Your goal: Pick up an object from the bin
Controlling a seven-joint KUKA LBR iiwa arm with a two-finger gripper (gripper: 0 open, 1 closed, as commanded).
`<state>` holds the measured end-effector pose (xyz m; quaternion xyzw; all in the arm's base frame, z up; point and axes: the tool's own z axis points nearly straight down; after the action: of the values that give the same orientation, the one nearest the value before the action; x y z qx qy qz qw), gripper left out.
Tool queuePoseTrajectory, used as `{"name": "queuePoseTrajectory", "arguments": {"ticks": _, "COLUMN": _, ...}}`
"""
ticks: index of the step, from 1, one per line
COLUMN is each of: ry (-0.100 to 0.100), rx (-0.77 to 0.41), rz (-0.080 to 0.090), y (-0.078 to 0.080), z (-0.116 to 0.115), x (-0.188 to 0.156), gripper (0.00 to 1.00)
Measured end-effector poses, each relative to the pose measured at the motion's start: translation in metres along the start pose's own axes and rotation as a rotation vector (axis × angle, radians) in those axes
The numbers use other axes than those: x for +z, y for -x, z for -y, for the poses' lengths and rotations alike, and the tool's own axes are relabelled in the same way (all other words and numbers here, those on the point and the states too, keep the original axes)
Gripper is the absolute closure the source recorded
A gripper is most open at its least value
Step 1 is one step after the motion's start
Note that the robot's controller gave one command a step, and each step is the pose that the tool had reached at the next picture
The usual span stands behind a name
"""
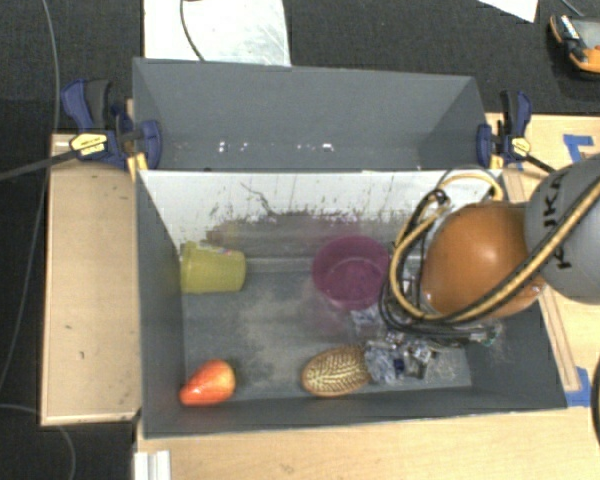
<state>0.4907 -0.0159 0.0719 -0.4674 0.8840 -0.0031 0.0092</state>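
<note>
Since you cannot tell how wide the gripper stands, centre it over the golden brush just beside it before closing, clear of the purple cup nearby.

You're looking at a bin of dull grey metal, its floor scuffed and scratched pale. The yellow cup looks like matt plastic, the purple cup like smooth, slightly see-through plastic. The red-orange fruit has a soft shine. The gold oval thing is bumpy with a metallic glint. The wrist's orange cover is smooth and glossy.
</note>
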Motion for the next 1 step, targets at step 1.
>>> {"name": "queuePoseTrajectory", "arguments": {"ticks": 1, "ry": -0.001, "rx": -0.026, "rz": 0.000, "y": 0.0022, "z": -0.0001, "x": -0.0003, "gripper": 1.00}}
